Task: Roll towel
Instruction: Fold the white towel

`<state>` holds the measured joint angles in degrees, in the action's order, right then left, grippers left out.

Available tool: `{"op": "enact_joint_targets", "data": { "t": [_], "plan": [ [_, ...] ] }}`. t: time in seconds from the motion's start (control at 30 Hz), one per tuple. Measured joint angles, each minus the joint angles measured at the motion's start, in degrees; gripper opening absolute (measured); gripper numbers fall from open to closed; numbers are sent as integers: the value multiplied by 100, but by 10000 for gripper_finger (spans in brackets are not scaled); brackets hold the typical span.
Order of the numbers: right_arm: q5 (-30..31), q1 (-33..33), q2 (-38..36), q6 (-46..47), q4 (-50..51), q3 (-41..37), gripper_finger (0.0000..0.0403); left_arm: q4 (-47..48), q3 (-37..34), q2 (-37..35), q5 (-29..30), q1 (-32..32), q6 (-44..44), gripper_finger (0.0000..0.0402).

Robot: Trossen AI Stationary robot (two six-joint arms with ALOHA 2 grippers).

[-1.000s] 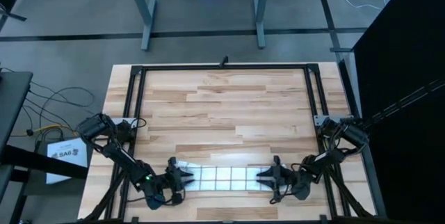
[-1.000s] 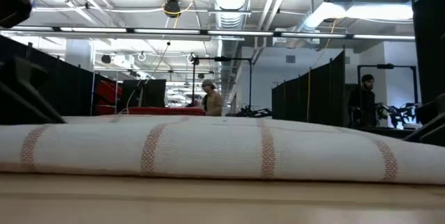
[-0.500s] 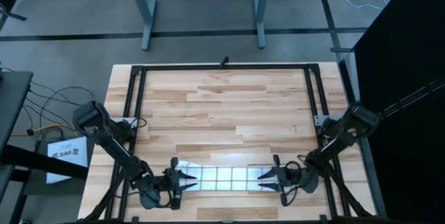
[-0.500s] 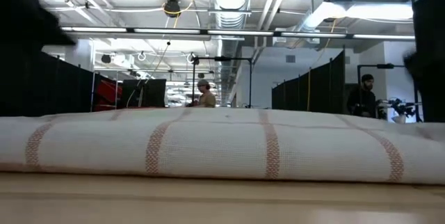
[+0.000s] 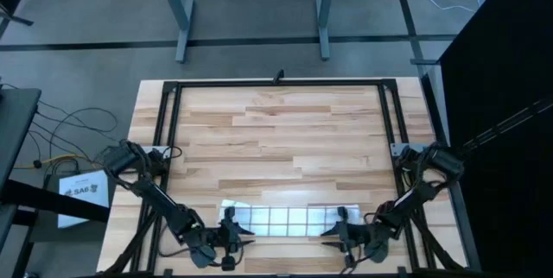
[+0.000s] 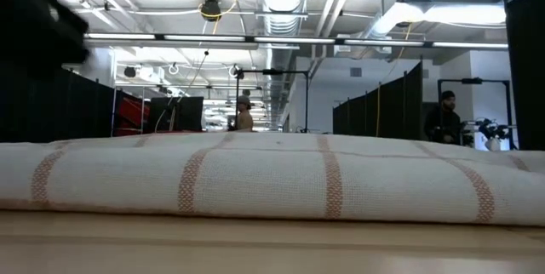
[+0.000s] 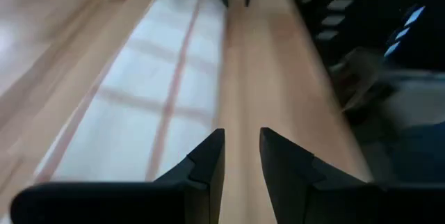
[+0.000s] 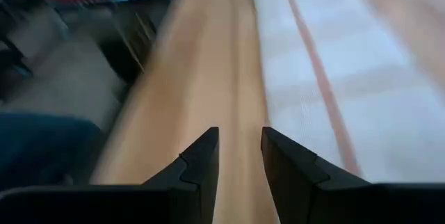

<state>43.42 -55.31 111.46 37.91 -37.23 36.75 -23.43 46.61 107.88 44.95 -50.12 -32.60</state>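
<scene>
- Left end effector, fingers slightly apart, empty, sits at the towel's left end.
- Right end effector, likewise parted, at its right end, over the desk.

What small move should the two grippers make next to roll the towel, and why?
Probably shift both sideways onto the towel's near edge. The left gripper and right gripper hover slightly open over bare table beside that edge, at opposite ends, holding nothing.

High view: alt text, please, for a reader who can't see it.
A narrow folded towel lies near the wooden table's front edge, with the left gripper at one end and the right gripper at the other.
</scene>
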Motion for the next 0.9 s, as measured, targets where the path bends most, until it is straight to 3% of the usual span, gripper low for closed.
{"op": "enact_joint_targets", "data": {
  "t": [0.23,0.47,0.6,0.9],
  "plan": [
    [84,271,106,258,-358,-323,98,44,-221,101,-7,249,-88,76],
    [80,583,90,165,-910,-804,98,-1269,-1298,90,-28,486,-203,75],
    [45,840,85,125,-1160,-1062,98,-2289,-1908,81,-320,766,-67,67],
    [-739,1679,72,-558,-2256,-1742,98,-3493,-2682,74,-978,1458,469,57]
  ]
}}
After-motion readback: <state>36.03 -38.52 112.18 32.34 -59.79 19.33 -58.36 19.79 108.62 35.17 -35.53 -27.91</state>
